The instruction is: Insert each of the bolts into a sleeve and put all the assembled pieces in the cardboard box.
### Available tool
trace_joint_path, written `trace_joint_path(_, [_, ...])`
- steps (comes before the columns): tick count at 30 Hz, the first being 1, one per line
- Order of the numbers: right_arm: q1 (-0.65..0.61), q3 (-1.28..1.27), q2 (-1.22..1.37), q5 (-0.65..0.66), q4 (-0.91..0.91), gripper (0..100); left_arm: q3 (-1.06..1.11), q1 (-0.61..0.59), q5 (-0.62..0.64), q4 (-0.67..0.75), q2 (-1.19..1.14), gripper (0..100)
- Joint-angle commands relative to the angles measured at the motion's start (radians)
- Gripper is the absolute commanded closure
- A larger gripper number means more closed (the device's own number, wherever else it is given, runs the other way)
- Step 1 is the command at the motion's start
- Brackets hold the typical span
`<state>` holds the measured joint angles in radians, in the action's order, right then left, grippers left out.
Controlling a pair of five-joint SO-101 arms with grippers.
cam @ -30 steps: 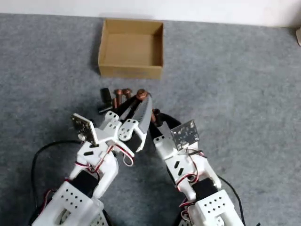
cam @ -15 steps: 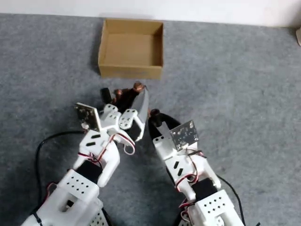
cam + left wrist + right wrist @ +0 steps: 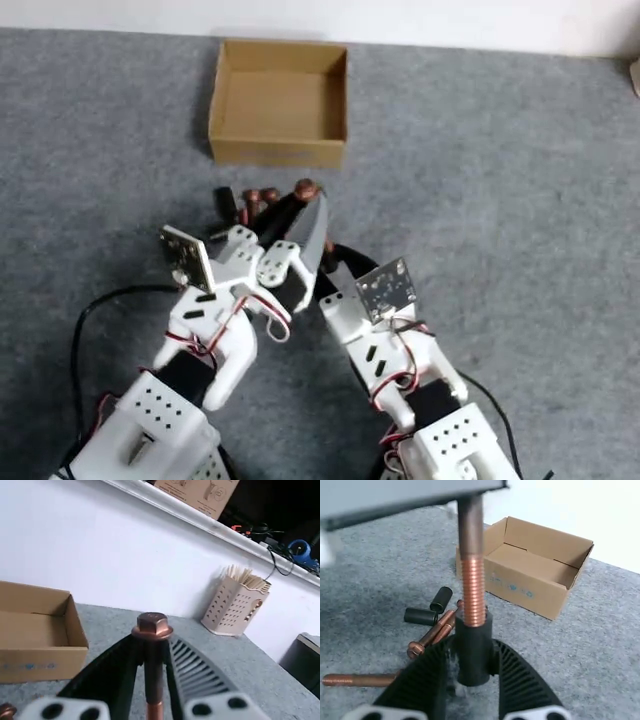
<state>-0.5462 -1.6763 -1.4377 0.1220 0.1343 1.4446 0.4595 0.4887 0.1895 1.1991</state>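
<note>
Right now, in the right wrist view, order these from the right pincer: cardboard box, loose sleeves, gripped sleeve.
1. Gripped sleeve, inside the right pincer.
2. Loose sleeves, on the carpet beyond.
3. Cardboard box, farthest back.

**A robotics bench in a lab or workshop**

Two white plastic robot arms (image 3: 215, 335) with bare wires (image 3: 268, 322) sit on a table covered in grey felt (image 3: 520, 200), where loose bolts (image 3: 432, 632) lie. Behind is a plain white wall (image 3: 100, 545). Its ledge (image 3: 200, 517) carries a cardboard carton (image 3: 197, 492), cables (image 3: 274, 557) and a blue device (image 3: 300, 547). A beige holder (image 3: 235, 607) of wooden sticks (image 3: 245, 575) stands by the wall.
</note>
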Motion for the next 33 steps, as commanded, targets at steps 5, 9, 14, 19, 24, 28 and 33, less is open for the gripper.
trace_joint_path(5, [-0.005, -0.048, -0.005, 0.012, -0.03, 99.5, -0.019, 0.015, 0.006, 0.009, 0.024, 99])
trace_joint_path(9, [-0.005, -0.048, -0.005, 0.012, -0.03, 99.5, -0.022, -0.004, 0.003, 0.009, 0.024, 99])
trace_joint_path(14, [-0.004, -0.048, -0.005, 0.012, -0.03, 99.5, -0.015, -0.007, 0.0, 0.009, 0.019, 99])
trace_joint_path(19, [-0.004, -0.047, -0.005, 0.012, -0.03, 99.5, -0.013, -0.007, 0.0, 0.009, 0.016, 99])
trace_joint_path(24, [0.041, -0.039, -0.005, 0.012, -0.03, 99.5, 0.001, -0.007, 0.0, 0.009, 0.016, 99])
trace_joint_path(28, [0.039, -0.039, -0.005, 0.012, -0.03, 99.5, 0.005, -0.007, 0.0, 0.009, 0.015, 99])
trace_joint_path(33, [0.039, -0.041, -0.005, 0.012, -0.03, 99.5, 0.004, -0.021, -0.002, 0.009, 0.015, 99])
